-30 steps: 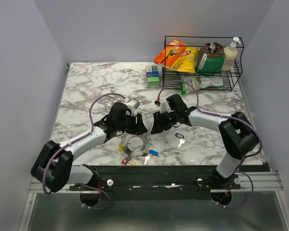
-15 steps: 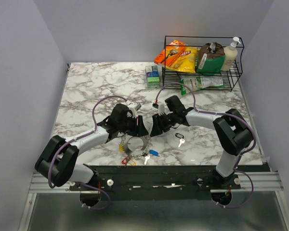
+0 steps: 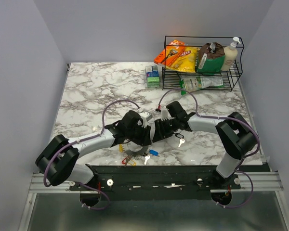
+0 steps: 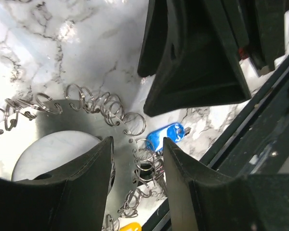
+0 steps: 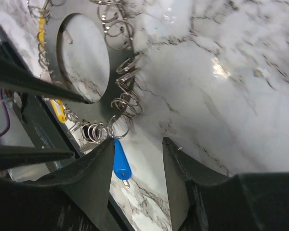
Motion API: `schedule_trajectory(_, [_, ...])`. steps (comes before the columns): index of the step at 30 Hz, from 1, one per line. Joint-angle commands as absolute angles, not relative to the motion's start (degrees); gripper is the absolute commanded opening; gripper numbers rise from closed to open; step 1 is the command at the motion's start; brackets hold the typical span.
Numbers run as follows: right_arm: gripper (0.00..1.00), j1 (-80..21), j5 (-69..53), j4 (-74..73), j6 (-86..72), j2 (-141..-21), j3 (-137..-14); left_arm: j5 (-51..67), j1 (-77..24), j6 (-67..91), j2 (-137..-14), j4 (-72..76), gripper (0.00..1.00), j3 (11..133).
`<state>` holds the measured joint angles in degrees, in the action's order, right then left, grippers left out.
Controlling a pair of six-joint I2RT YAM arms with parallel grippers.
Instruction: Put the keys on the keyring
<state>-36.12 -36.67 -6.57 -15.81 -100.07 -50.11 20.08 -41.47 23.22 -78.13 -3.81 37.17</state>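
The keyring is a flat silver ring plate with many small wire rings along its rim, lying near the table's front edge. A blue-headed key hangs at its rim, and yellow-headed keys lie on the other side. My left gripper is open, its jaws straddling the plate's rim and wire rings without touching them. My right gripper is open at the keyring's rim, its left finger against the blue key. A black-headed key and a silver key lie apart to the right.
A black wire rack with snack bags and bottles stands at the back right, a green box beside it. The black mounting rail runs just past the keyring. The two grippers are almost touching each other.
The left gripper moved right and toward the front edge, over the keyring's rim. The right gripper moved toward the front edge, meeting it. Both sets of jaws stayed apart.
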Motion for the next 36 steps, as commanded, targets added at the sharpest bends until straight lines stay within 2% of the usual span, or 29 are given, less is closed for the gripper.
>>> schedule_trajectory(1, [0.54,-36.1,-26.7,-7.9,-22.1,-95.9,-47.9,8.5,-47.9,18.2,-78.8,-7.9,0.54,39.1])
schedule_trajectory(11, [0.55,-33.5,-18.7,-11.0,-26.0,-92.5,-47.4,-5.5,-56.0,14.1,-83.2,-11.1,0.58,44.3])
schedule_trajectory(16, [0.55,-31.6,-18.3,-10.9,-26.2,-91.2,-46.0,-7.3,-58.0,12.2,-87.2,-12.8,0.55,47.4])
schedule_trajectory(20, [0.55,-30.9,-18.4,-11.0,-26.0,-91.0,-45.4,-8.5,-59.3,11.9,-88.5,-14.0,0.46,48.4])
schedule_trajectory(24, [0.55,-30.6,-18.5,-10.9,-25.8,-91.4,-45.4,-9.5,-60.0,12.3,-88.2,-14.3,0.43,48.5])
schedule_trajectory(36, [0.55,-30.3,-18.9,-10.9,-24.7,-92.3,-46.0,-7.9,-60.6,12.3,-88.6,-13.2,0.42,47.6])
